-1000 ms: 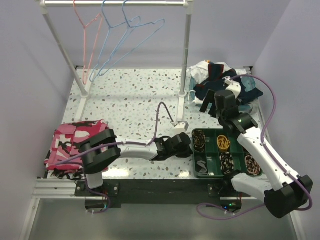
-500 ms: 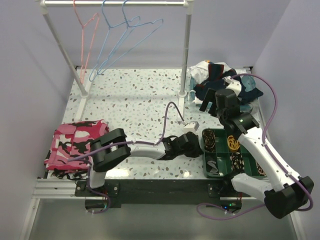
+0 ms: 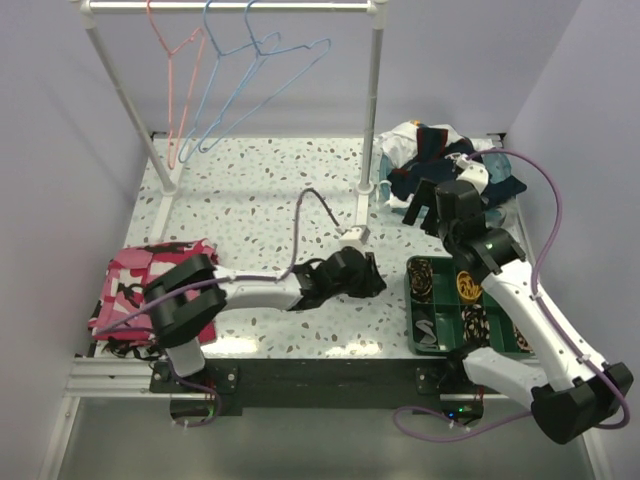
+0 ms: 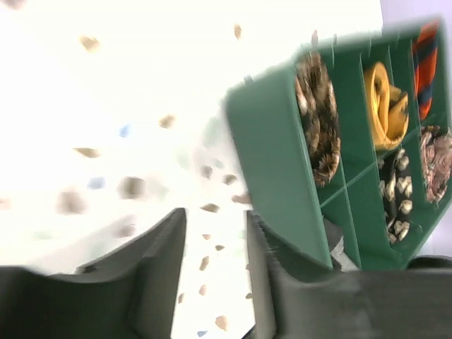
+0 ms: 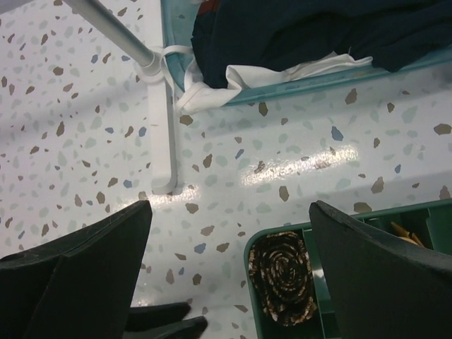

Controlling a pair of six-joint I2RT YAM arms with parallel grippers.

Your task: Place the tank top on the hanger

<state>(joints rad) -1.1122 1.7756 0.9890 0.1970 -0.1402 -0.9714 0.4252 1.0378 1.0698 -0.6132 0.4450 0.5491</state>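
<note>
Right wrist view: right gripper [image 5: 229,208] is hovering with fingers spread wide, gripping nothing. Tank top [image 5: 296,28] is lying ahead of the fingertips, slumped in a teal basket [image 5: 311,86], its soft navy jersey bunching against a white garment [image 5: 282,74]. Judged risk: a pinch there is likely catching both cloths, or dragging the light basket.

Left gripper [image 4: 215,215] is showing a narrow gap, empty. A rigid green tray [image 4: 272,155] is sitting just right of its fingers, so a nudge looks possible.

Hanger [image 3: 262,96], thin blue wire, is hanging well beyond both grippers; probably slippery.
</note>
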